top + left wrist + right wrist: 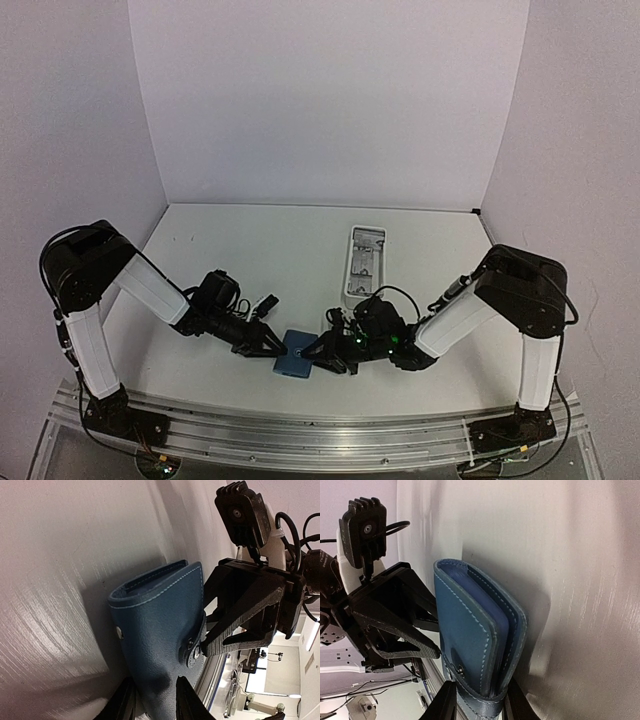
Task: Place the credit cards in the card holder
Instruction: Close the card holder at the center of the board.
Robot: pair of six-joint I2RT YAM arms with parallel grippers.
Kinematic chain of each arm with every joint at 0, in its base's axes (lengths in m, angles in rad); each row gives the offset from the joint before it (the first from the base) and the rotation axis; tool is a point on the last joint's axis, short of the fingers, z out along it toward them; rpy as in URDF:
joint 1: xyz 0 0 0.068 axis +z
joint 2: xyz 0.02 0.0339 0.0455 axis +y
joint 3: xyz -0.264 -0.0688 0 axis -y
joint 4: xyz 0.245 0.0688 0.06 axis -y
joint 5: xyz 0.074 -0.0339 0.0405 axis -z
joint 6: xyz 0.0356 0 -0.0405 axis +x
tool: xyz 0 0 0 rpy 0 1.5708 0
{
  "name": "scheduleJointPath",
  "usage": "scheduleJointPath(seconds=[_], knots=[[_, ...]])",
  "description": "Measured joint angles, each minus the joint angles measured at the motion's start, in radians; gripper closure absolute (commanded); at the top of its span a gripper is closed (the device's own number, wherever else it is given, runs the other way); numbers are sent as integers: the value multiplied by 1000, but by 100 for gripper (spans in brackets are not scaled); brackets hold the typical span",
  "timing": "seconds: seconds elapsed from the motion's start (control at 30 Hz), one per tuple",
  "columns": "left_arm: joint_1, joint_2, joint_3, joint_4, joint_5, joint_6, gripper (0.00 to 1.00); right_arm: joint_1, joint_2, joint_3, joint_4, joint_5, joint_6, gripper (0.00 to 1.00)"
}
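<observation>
The card holder (293, 362) is a blue wallet, folded shut with its snap tab fastened, near the table's front edge between my two grippers. My left gripper (272, 345) is closed on its left end, and the wallet (155, 625) fills the gap between the fingers (186, 700). My right gripper (318, 352) is closed on the tab end, and the wallet (470, 630) sits between its fingers (442, 702). The right gripper's fingers (235, 625) also show in the left wrist view, at the tab. No credit cards show in any view.
A long narrow white tray (364, 260) lies behind the right gripper, towards the back of the table. The metal rail (320, 425) runs along the front edge just below the wallet. White walls enclose the table on three sides.
</observation>
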Motion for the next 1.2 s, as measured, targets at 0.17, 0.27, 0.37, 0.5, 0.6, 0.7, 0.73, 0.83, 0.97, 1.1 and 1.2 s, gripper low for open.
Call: scheduleJointPath(seconds=[0.17,0.27,0.37,0.5,0.6,0.7,0.73,0.83,0.97,1.1,1.2], knots=[[-4,5,1,8,-5,0,71,0,0,-4,23,1,8,69],[-6,7,1,19,-5,1,71,-1,7,2,17,2,8,80],[-6,8,-1,27,-6,0,71,-4,19,5,19,-2,8,83],[-5,8,-14,57,-7,0,72,-5,21,5,19,-3,7,92],[-5,8,-25,79,-7,0,70,-6,23,5,33,-10,10,100],[-1,8,-31,96,1,2,61,-7,23,5,46,-11,8,100],[3,5,-31,94,6,5,58,-7,22,5,50,-10,3,100],[41,-14,-32,54,39,24,51,-7,5,3,55,2,-30,100],[162,-92,-35,-99,78,112,41,-8,-55,-1,41,19,-106,100],[262,-256,-66,-164,145,161,36,-19,-116,20,41,21,-194,100],[278,-359,-69,-164,221,190,32,-28,-135,79,-6,18,-262,100]])
